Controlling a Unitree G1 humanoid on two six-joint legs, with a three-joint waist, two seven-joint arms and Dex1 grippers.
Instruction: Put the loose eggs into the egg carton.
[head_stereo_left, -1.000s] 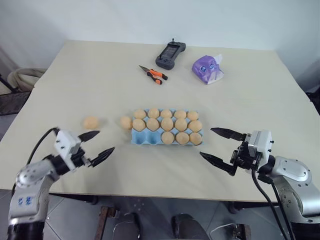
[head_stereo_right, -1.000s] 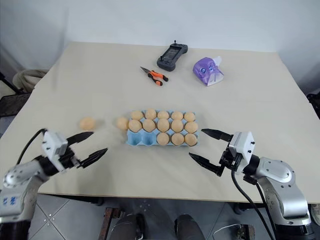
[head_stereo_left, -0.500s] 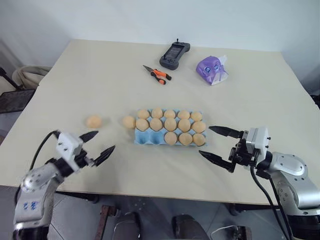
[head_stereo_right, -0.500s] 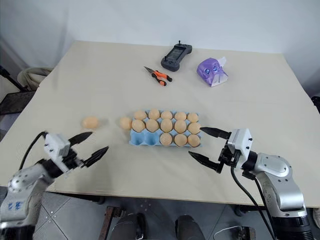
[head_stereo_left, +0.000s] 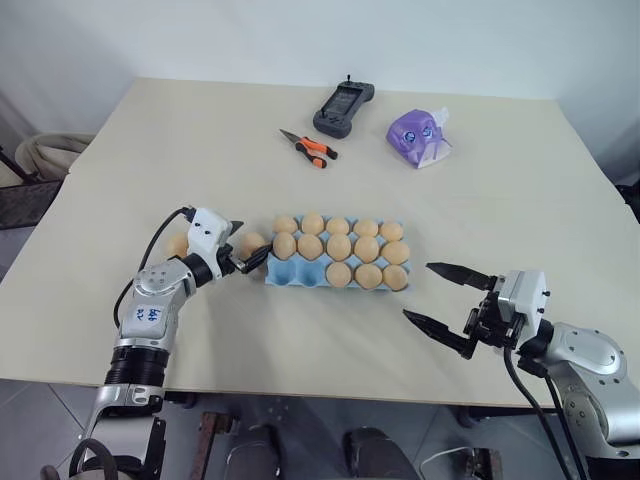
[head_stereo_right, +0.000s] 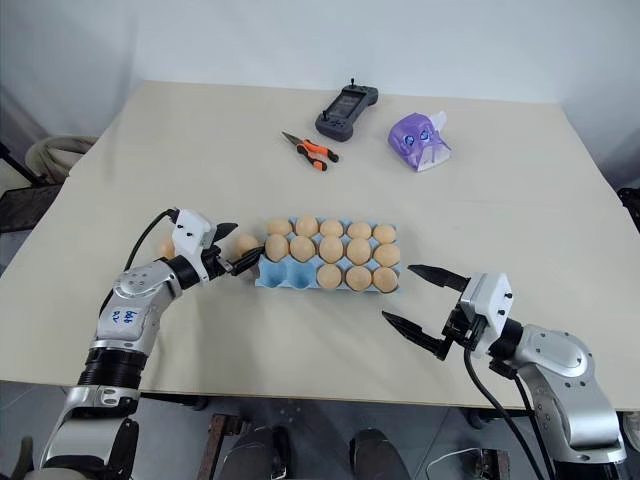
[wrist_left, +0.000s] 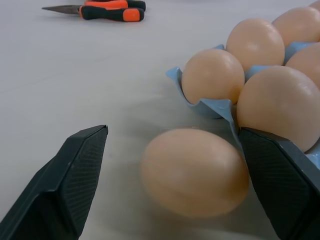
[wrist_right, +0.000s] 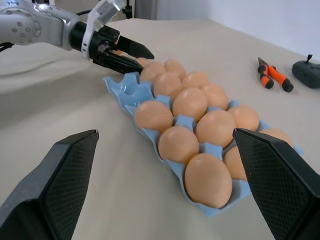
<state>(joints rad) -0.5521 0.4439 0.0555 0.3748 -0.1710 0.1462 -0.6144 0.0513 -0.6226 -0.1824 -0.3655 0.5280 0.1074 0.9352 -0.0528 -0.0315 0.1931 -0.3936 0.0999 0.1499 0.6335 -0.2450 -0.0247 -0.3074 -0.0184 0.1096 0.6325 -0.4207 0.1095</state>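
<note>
Eggs lay loose in two spots on the tabletop (head_stereo_left: 480, 190): one egg (wrist_left: 195, 172) sat just beside the left end of the egg carton (head_stereo_left: 290, 275), and a second egg (head_stereo_left: 178, 245) rested farther to the left, partly hidden behind the left arm. The light blue carton held thirteen eggs, with two cups empty at the left end of its near row. The left hand (head_stereo_left: 245, 257) was level with its fingers spread wide on either side of the nearer loose egg, not yet pressing it. The right hand (head_stereo_left: 448, 297) hovered open and empty, to the right of the carton and nearer the robot. The step in hand looked like the grasp of that nearer egg. The next move probably called for a gentle closing on the egg, then a lift and a short carry over one of the empty cups without knocking the carton's edge.
</note>
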